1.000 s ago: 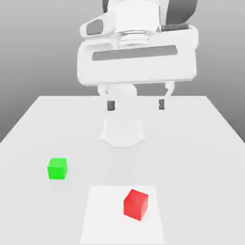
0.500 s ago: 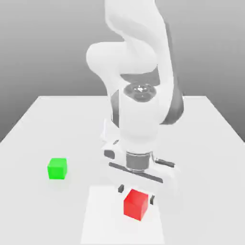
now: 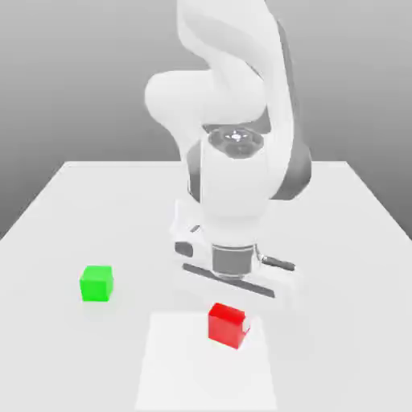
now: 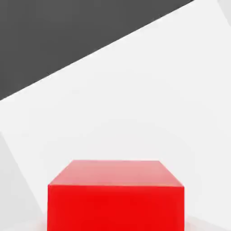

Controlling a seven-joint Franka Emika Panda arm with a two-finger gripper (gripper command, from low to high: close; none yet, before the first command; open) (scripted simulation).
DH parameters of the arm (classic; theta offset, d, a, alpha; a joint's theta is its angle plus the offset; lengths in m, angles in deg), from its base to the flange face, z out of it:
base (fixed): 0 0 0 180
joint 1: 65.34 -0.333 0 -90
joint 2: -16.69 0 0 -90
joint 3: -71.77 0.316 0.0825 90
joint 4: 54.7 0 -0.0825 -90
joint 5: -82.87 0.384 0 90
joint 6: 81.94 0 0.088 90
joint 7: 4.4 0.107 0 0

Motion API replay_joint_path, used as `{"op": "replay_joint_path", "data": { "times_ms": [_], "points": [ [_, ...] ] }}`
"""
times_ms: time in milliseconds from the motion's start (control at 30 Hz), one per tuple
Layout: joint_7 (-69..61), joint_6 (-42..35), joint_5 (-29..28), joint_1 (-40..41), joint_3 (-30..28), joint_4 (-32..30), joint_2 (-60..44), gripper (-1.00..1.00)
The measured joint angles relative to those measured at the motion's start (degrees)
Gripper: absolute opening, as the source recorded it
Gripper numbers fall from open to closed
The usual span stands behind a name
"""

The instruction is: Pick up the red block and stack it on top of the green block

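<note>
Fingers [image 3: 247, 324] closed against opposite sides of red block [image 3: 226, 326], no wider apart than block itself. Block held beneath hand [image 3: 233, 282], near six o'clock on exterior view's dial, over white square [image 3: 193, 378]. Green block [image 3: 96, 284] sits on bench [image 3: 338, 338], well apart from red one, between nine and ten o'clock from it. In hand view, red block's near face at six o'clock.

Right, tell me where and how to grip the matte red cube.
Come from above and pinch two opposite upright side faces of the matte red cube: they look flat and parallel, so the fingers should seat squarely if turned to match its angled pose.
</note>
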Motion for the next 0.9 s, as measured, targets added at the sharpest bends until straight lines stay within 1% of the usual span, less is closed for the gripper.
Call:
{"op": "replay_joint_path", "data": {
  "times_ms": [233, 400, 500, 700, 733, 900],
  "points": [
    [1.3, -3.5, -5.1, 14.0, -9.3, -7.3, 11.1, -1.0],
    [1.5, -5.2, -7.6, 24.4, -16.2, -12.9, 18.3, -1.0],
    [0.4, -2.1, -6.4, 25.0, -18.2, -13.7, 15.9, -1.0],
    [-3.4, 8.5, -0.6, 22.2, -19.8, -13.5, 4.9, -1.0],
    [-4.2, 10.5, 0.6, 22.0, -19.5, -13.5, 3.0, 1.0],
    [-4.2, 10.5, 0.6, 22.0, -19.5, -13.5, 3.0, 1.0]
  ]
}}
